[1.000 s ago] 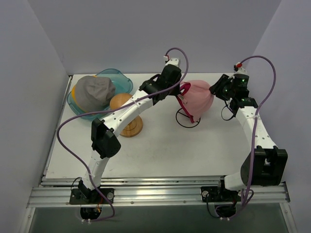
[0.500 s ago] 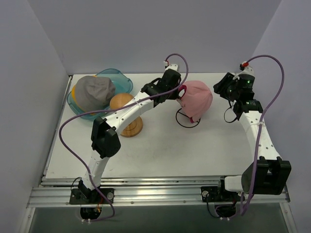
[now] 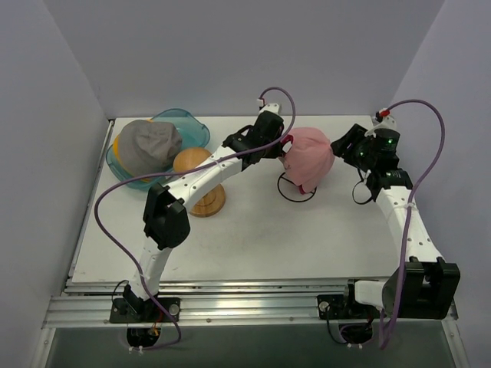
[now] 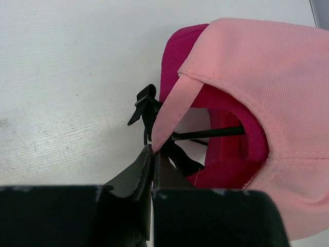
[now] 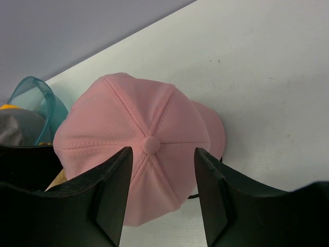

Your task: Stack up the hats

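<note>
Left wrist view is showing the left claw (image 4: 153, 155) pinching the light pink cap (image 4: 257, 67), with its magenta inner lining showing. Right wrist view is showing the right claw (image 5: 162, 154) hanging wide, holding nothing.

Pink cap (image 5: 118, 134): matt woven cloth.

No text, label, brand, number or sign can be read in any of the views. The light pink fabric cap (image 5: 154, 118) shows the cameras only plain stitched panels, its top button and its back opening.
</note>
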### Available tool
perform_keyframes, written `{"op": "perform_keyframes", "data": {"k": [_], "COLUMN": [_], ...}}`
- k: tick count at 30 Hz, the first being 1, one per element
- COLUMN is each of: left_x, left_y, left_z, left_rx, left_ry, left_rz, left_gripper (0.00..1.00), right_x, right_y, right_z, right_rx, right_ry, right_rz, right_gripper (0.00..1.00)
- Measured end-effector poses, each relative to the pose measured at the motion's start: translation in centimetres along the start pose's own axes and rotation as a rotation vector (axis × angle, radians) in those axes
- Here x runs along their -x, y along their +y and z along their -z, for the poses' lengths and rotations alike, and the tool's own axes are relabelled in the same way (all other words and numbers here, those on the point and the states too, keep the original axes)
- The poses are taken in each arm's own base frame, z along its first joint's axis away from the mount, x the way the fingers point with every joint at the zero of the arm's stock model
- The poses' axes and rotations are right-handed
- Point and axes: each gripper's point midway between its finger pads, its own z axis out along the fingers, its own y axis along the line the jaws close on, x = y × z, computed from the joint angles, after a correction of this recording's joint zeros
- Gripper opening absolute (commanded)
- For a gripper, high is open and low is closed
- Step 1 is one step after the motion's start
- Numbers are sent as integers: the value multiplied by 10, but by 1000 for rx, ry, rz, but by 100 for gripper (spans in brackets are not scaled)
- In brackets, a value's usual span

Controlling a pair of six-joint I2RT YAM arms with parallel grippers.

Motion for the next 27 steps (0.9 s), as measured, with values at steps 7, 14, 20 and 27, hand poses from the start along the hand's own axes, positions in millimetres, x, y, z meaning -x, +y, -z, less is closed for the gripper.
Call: {"op": "perform_keyframes", "data": {"k": [7,14,20,27], "left_x": [-6,-1,26,32], "left_y": [2,3,-9,-16], "left_z": [-3,5,29,33], "left_rx": [2,-11,-67,-92], "left_ry": [10,4,-54,-74], "left_rz": [2,-6,-20,-38], "left_gripper": [34,59,59,59], "right_x": [1,-1,-6,-14], "right_y": [5,6,4,0], "right_z": [24,46,58,58], "right_rx": [22,29,31,24], "right_ry": [-43,-81,-94,-80], "right_rz": [4,10,8,6], "right_gripper": [48,49,49,49]}}
